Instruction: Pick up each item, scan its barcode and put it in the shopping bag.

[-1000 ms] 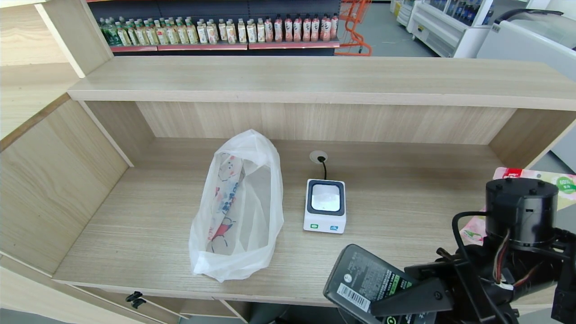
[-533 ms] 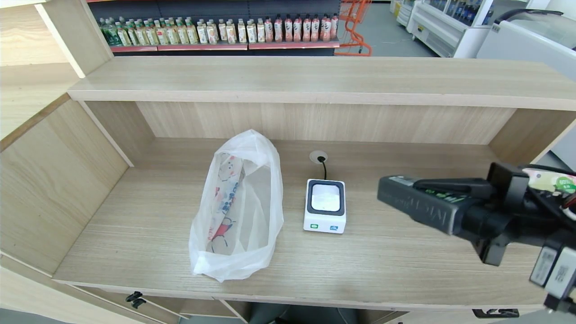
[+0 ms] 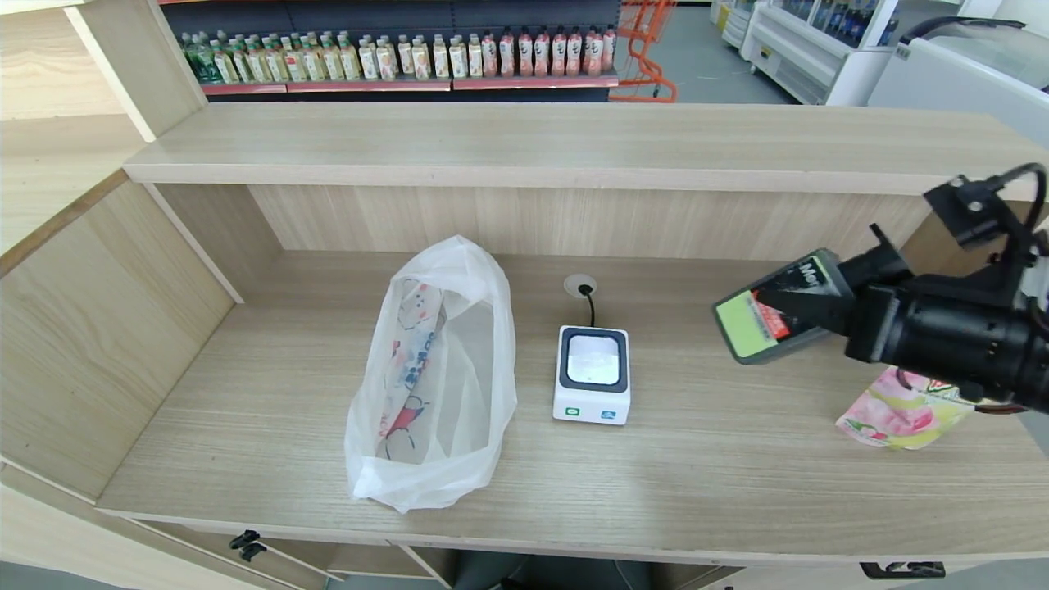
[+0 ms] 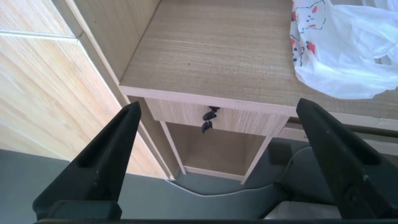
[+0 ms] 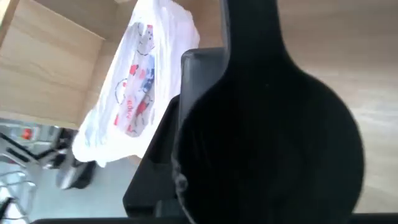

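Nearest, the left arm's fingers (image 4: 99, 168) hang spread wide with nothing between them, above bench height before the front edge of the bench (image 3: 705, 483), well away from a small black drawer handle (image 4: 208, 119). On the bench's left half lies the thin white shopping bag (image 3: 459, 385), slumped lengthwise from front to back, with a cartoon design printed on its plastic. Just beside the bag, on its right and apart from it, sits the white scanner (image 3: 592, 406), its glass window facing up, and a black cable (image 3: 590, 310) runs from its back to a round hole (image 3: 580, 285) in the bench. Farther right, the right arm's fingers (image 3: 819, 311) pinch a dark box (image 3: 742, 328), which is held in the air well apart from the scanner, its green end turned toward the scanner's side. Under that arm a pink pouch (image 3: 893, 414) lies flat on the bench, partly hidden by the wrist. The bench is pale wood grain, walled at the sides and back, with a raised ledge (image 3: 574, 139) along the rear. Beyond it stands a store shelf of bottles (image 3: 401, 59), an orange cart (image 3: 651, 49) and white freezers (image 3: 828, 45).
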`<state>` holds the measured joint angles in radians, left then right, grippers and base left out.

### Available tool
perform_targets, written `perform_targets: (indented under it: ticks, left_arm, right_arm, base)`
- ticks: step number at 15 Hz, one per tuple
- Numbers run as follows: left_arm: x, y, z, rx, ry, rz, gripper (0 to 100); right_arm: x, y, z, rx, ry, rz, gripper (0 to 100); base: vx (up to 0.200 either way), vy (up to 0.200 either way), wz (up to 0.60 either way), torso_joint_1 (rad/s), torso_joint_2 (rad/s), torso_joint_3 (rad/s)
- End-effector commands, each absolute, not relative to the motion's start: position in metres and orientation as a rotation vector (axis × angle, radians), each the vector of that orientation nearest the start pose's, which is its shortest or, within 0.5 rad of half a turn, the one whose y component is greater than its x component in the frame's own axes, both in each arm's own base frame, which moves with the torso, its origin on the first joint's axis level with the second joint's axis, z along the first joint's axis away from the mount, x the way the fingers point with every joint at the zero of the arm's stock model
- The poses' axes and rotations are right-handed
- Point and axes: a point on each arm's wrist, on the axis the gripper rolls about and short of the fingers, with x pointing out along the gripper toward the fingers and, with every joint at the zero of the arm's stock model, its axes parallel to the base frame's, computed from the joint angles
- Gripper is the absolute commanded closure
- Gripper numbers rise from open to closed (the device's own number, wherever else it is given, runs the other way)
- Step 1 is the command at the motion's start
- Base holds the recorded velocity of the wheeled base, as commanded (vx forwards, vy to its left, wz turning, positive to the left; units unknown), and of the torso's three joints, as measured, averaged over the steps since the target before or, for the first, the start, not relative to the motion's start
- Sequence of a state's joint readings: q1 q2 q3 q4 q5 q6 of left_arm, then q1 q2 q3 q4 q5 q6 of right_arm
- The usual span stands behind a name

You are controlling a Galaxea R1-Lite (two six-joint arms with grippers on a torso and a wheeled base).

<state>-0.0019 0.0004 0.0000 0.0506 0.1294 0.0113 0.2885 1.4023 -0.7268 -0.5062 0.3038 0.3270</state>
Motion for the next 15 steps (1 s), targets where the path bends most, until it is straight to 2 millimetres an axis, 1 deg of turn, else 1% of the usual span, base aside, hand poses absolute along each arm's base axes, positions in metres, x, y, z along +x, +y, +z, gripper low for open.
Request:
perform_targets:
  ticks: [1, 3, 4, 7, 9, 11, 13, 14, 15]
  left_arm:
    - [-0.023, 0.003, 0.070, 0.014, 0.051, 0.129, 0]
    - [-0.023, 0.003, 0.070, 0.014, 0.051, 0.129, 0]
    - [-0.023, 0.003, 0.070, 0.016, 0.051, 0.129, 0]
    - [-0.023, 0.003, 0.070, 0.016, 0.051, 0.127, 0]
    - [-0.023, 0.003, 0.070, 0.014, 0.051, 0.129, 0]
    - [-0.023, 0.003, 0.070, 0.016, 0.051, 0.127, 0]
    - [-0.023, 0.003, 0.070, 0.014, 0.051, 0.129, 0]
    - [-0.023, 0.003, 0.070, 0.016, 0.051, 0.129, 0]
    - [-0.023, 0.003, 0.070, 0.016, 0.051, 0.127, 0]
  right_arm:
    - [0.263, 0.126, 0.201, 0.480, 0.500, 0.519, 100]
    - [0.282, 0.147, 0.190, 0.550, 0.559, 0.525, 100]
    - [0.292, 0.156, 0.185, 0.550, 0.570, 0.530, 100]
    - [0.313, 0.176, 0.175, 0.537, 0.590, 0.547, 100]
    - [0.319, 0.187, 0.170, 0.526, 0.597, 0.561, 100]
    - [0.324, 0.201, 0.159, 0.474, 0.609, 0.588, 100]
    - [0.328, 0.203, 0.150, 0.422, 0.613, 0.593, 100]
    - [0.331, 0.205, 0.142, 0.369, 0.606, 0.582, 100]
    - [0.332, 0.206, 0.142, 0.357, 0.594, 0.570, 100]
  base:
    - [0.000, 0.000, 0.00, 0.000, 0.00, 0.000]
    - [0.000, 0.000, 0.00, 0.000, 0.00, 0.000]
    - [0.000, 0.000, 0.00, 0.000, 0.00, 0.000]
    - [0.000, 0.000, 0.00, 0.000, 0.00, 0.000]
    - [0.000, 0.000, 0.00, 0.000, 0.00, 0.000]
    - [0.000, 0.000, 0.00, 0.000, 0.00, 0.000]
    - [0.000, 0.000, 0.00, 0.000, 0.00, 0.000]
    - [0.000, 0.000, 0.00, 0.000, 0.00, 0.000]
    - [0.000, 0.000, 0.00, 0.000, 0.00, 0.000]
